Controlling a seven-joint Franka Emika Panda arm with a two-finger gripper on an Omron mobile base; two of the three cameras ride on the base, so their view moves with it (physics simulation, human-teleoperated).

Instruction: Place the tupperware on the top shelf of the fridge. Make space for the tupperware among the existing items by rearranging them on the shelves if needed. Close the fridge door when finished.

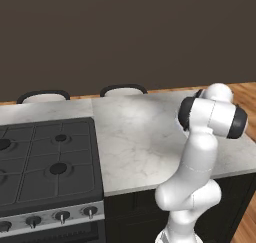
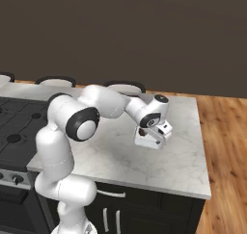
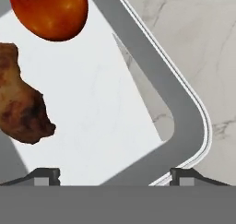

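Observation:
The tupperware point(image 2: 144, 142) is a shallow white tub resting on the marble counter point(image 2: 183, 156), near its right end. Seen from the hand, the tupperware point(image 3: 92, 103) has a grey rounded rim, with a red tomato point(image 3: 50, 11) and a brown piece of meat point(image 3: 20, 103) inside. My gripper point(image 2: 151, 136) hangs straight down over the tub. In the hand view the gripper point(image 3: 115, 176) is open, its tips wide apart, one over the tub's floor and one by the rim's corner. The fridge, its top shelf and the existing items are out of view.
A black gas stove point(image 1: 45, 157) adjoins the counter on the left. Dark stool backs point(image 1: 122, 89) rise behind the counter's far edge. Wooden floor point(image 2: 224, 132) lies past the counter's right end. A dark wall closes the back.

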